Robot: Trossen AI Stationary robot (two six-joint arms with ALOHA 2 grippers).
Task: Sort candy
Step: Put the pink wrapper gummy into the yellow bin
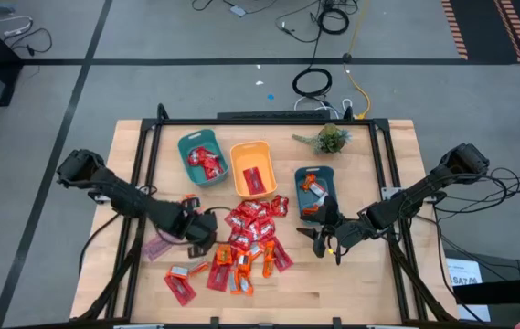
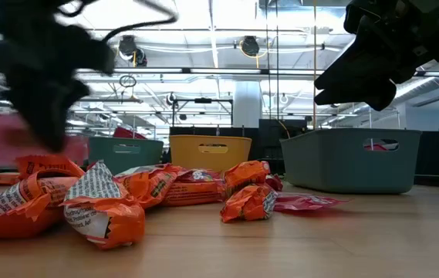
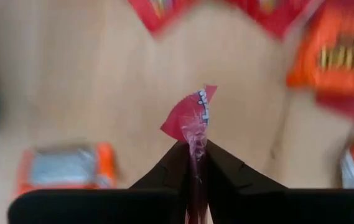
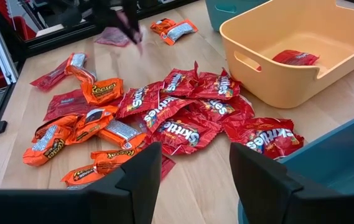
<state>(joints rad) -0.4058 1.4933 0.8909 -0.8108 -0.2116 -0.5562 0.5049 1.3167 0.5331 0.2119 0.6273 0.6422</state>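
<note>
The candy pile (image 1: 250, 233) of shiny red and orange wrapped pieces lies on the wooden table's middle, and it also fills the right wrist view as the pile (image 4: 158, 118). My left gripper (image 3: 193, 152) hovers at the pile's left edge (image 1: 201, 232), shut on one small red candy (image 3: 190, 115). My right gripper (image 4: 195, 165) is open and holds nothing. It hangs above the table to the right of the pile (image 1: 320, 239), beside the small teal bin (image 1: 314, 187). A pale pink packet (image 1: 157, 247) lies flat to the left of my left gripper. My left gripper pinches the red candy between its two fingers by one crimped end (image 3: 195, 142). The rest of the wrapper sticks out past the fingertips. It looks lifted clear of the table, with nothing else touching it.
Along the far side stand a teal bin (image 1: 202, 160) holding red candies, an orange bin (image 1: 252, 167) with a red candy inside, and the small teal bin. A small green plant (image 1: 331, 139) stands behind them. Bare wood lies along the near edge.
</note>
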